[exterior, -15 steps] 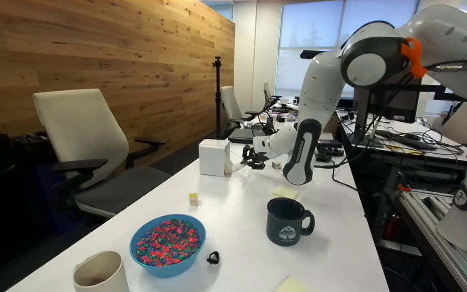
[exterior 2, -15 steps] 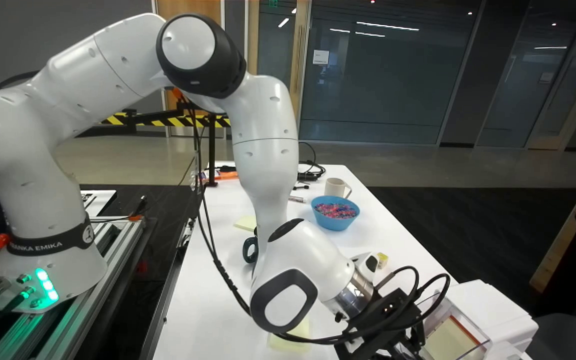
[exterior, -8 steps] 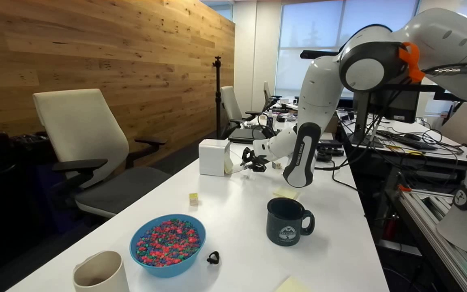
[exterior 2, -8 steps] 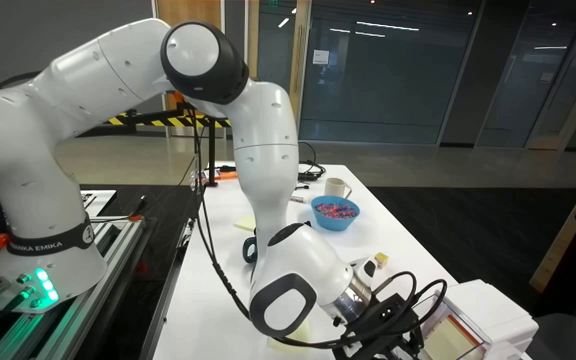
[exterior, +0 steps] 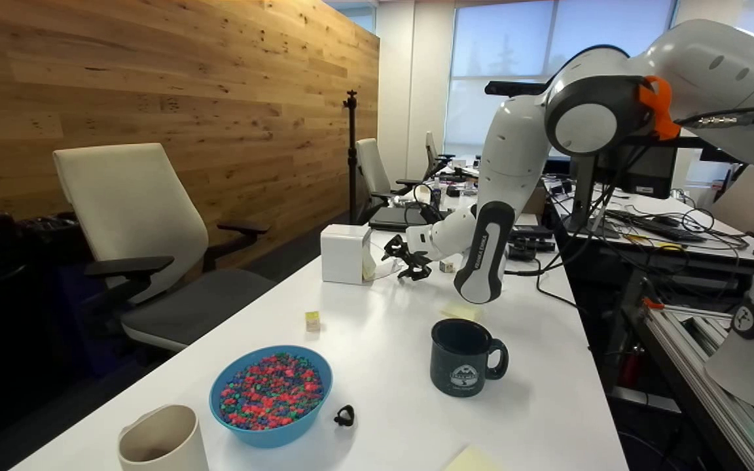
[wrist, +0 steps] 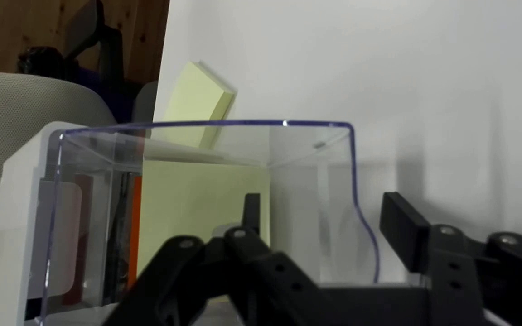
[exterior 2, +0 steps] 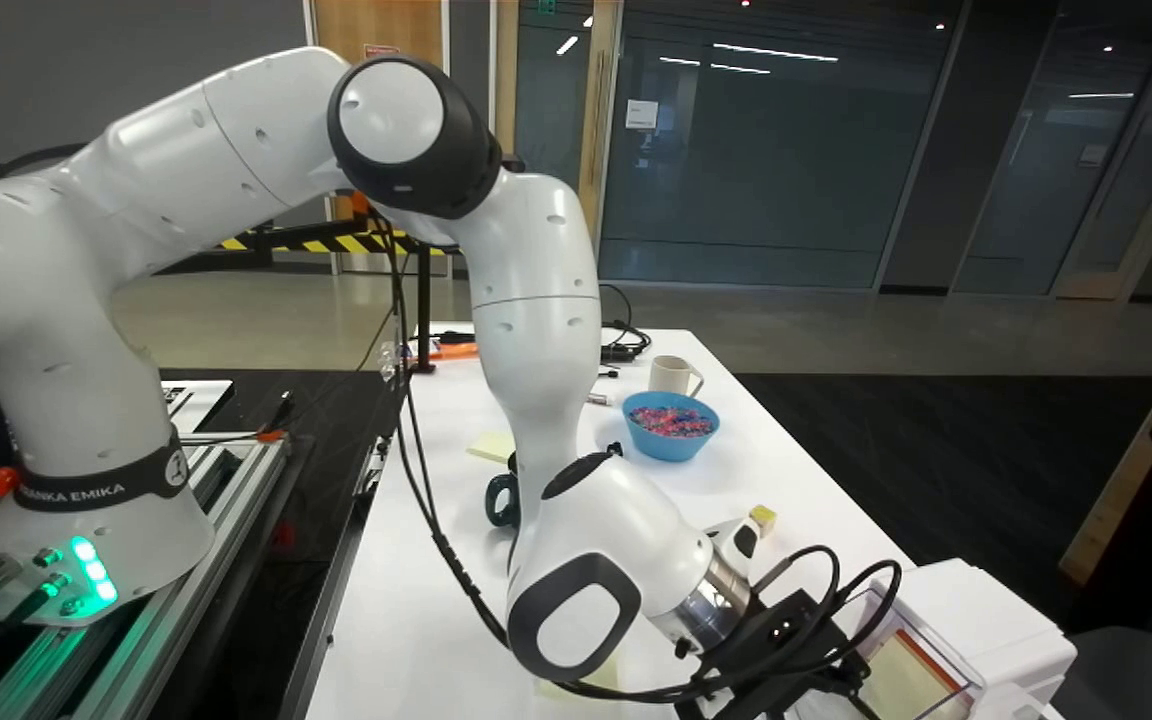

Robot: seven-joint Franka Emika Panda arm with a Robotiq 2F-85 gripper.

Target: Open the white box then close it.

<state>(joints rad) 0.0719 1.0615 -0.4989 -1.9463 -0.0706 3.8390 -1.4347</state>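
The white box [exterior: 343,255] stands on the table in both exterior views, its white body [wrist: 16,213] at the left of the wrist view. Out of it extends a clear compartment [wrist: 297,194] with a purple-looking rim and a yellow pad [wrist: 188,194] inside. My gripper [wrist: 320,208] is beside this compartment with its jaws spread apart. In the wrist view one fingertip overlaps the pad and the other is past the rim, so the clear front edge appears between them. Whether either finger touches it I cannot tell. In an exterior view the gripper's cables partly cover the box [exterior 2: 996,610].
A dark mug [exterior: 459,360], a blue bowl [exterior: 279,437] of coloured beads and a cream cup [exterior: 171,454] stand nearer the camera in an exterior view. A small yellow block [exterior: 312,321], a small cube [exterior: 446,267] and yellow notes [exterior: 461,311] lie on the table.
My gripper's fingers, closed together near the clear compartment one second ago, have spread apart. The arm's upper joint has sunk a little; the gripper has shifted only slightly.
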